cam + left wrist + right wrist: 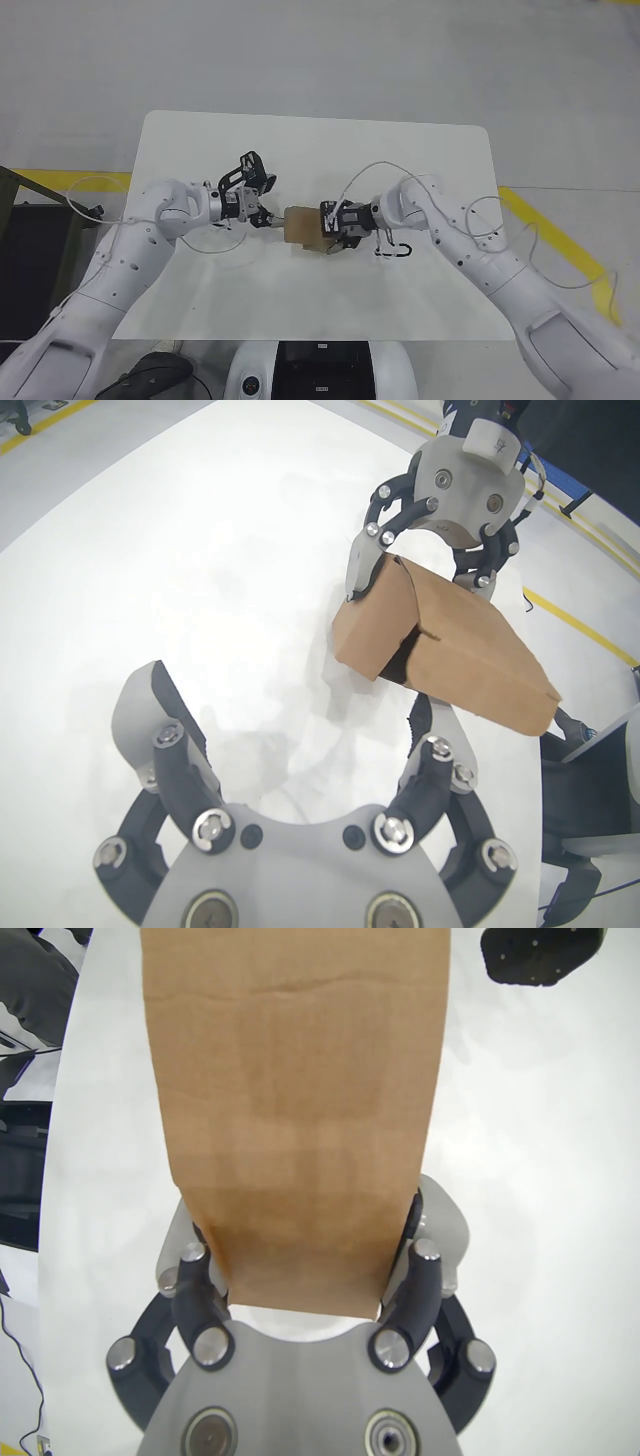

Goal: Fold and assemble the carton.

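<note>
A brown cardboard carton [305, 228] is held just above the middle of the white table [320, 300]. My right gripper [333, 224] is shut on its end from the right; in the right wrist view the carton [300, 1103] runs out from between the two fingers [195, 1238]. In the left wrist view the carton [465, 660] shows one end with folded flaps and a dark gap between them. My left gripper [290, 695] stands open just left of the carton, one finger [430, 725] under its near edge. From above, the left gripper [267, 217] is beside the carton's left end.
A small black clip-like loop [392, 249] hangs from the right arm's wrist. Thin cables hang from both arms. The table's far half and front strip are bare. Yellow tape lines mark the floor on both sides.
</note>
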Robot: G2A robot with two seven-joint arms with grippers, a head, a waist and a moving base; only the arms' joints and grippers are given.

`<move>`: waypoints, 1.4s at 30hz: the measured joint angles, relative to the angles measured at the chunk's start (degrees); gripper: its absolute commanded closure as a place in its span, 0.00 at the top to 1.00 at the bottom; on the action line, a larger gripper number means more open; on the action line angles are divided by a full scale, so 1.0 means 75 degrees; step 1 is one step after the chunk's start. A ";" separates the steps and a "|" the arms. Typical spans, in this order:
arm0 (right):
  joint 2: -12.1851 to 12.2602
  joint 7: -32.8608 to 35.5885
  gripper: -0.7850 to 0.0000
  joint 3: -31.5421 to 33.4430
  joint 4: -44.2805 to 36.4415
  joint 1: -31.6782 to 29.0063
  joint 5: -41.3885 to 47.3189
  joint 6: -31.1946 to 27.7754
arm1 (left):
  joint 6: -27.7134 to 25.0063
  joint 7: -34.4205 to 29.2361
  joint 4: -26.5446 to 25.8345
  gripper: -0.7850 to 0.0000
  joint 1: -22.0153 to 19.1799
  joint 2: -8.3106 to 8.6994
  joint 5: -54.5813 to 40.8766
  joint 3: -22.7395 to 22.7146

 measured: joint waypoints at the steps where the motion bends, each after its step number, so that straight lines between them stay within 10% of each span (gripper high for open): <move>1: 0.0023 -0.0148 0.10 0.0051 -0.0006 -0.0003 -0.0027 0.0000 | 0.0001 0.0105 -0.0016 1.00 0.0027 0.0014 0.0006 -0.0081; 17: 0.0493 -0.2985 0.24 0.1274 -0.0845 -0.1161 -0.0718 0.0380 | -0.0659 0.3531 -0.0649 1.00 0.1007 0.0280 0.2245 -0.1431; 33: 0.0886 -0.4786 0.27 0.2333 -0.1827 -0.2212 -0.1246 0.0217 | -0.0652 0.8577 -0.0694 1.00 0.0459 0.0620 0.7306 0.0054; 42: 0.0897 -0.5498 0.27 0.2334 -0.1981 -0.2274 -0.1650 0.0177 | -0.0652 0.8777 -0.0183 1.00 -0.0380 0.0790 0.5649 0.1269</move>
